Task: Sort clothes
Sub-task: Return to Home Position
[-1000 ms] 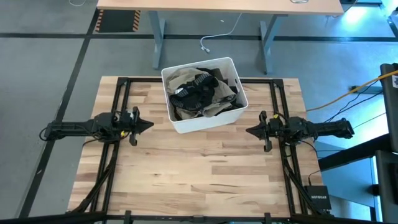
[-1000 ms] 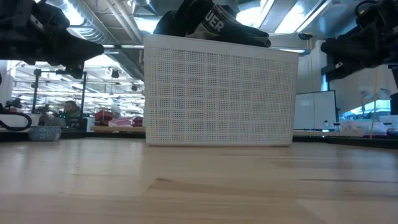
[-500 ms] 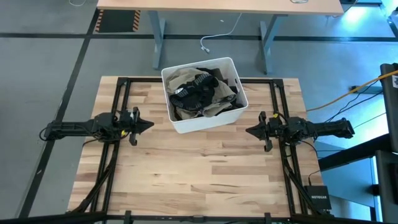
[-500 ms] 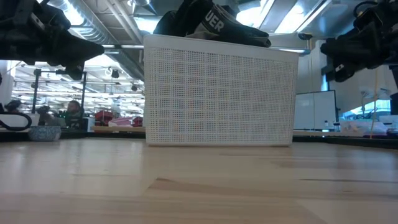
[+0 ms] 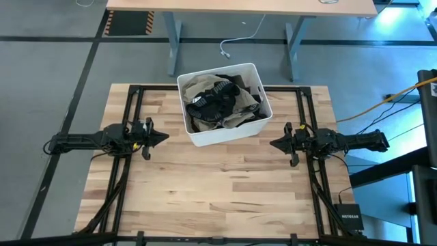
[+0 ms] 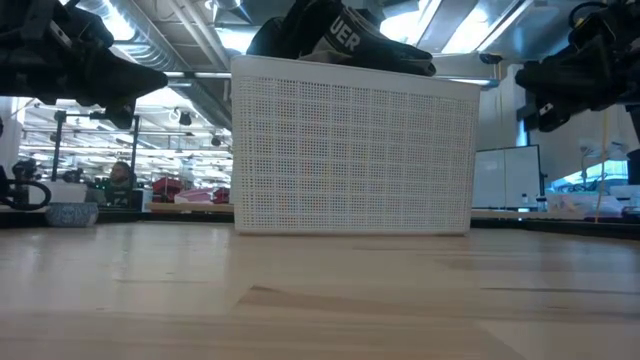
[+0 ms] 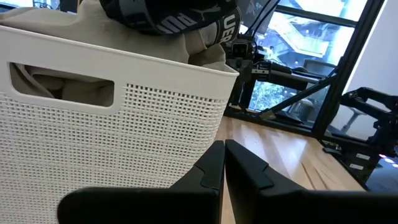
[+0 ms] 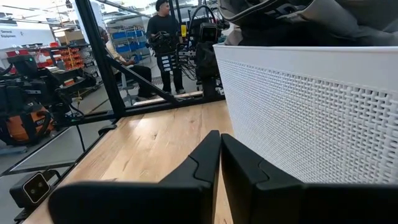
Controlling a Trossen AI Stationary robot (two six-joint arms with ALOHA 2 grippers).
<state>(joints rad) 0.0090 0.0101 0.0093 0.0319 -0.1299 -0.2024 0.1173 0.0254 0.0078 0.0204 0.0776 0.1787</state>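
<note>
Black and beige-tan clothes [image 5: 222, 101] lie heaped in a white plastic bin [image 5: 225, 133] at the table's far middle; a black piece with white lettering [image 6: 340, 35] sticks up over the bin's rim. The pink, olive and navy pieces do not show. My left gripper [image 5: 166, 137] is shut and empty, hovering left of the bin and pointing at it. My right gripper [image 5: 272, 144] is shut and empty, hovering right of the bin and pointing at it. Both wrist views show the bin's perforated wall [image 7: 93, 143] [image 8: 311, 118] close ahead.
Bare wooden tabletop [image 5: 218, 191] lies between the bin and the near edge. Black frame rails [image 5: 130, 102] run along the table's left and right sides. A desk [image 5: 239, 7] stands beyond the far edge. People [image 8: 163, 37] show in the room beyond.
</note>
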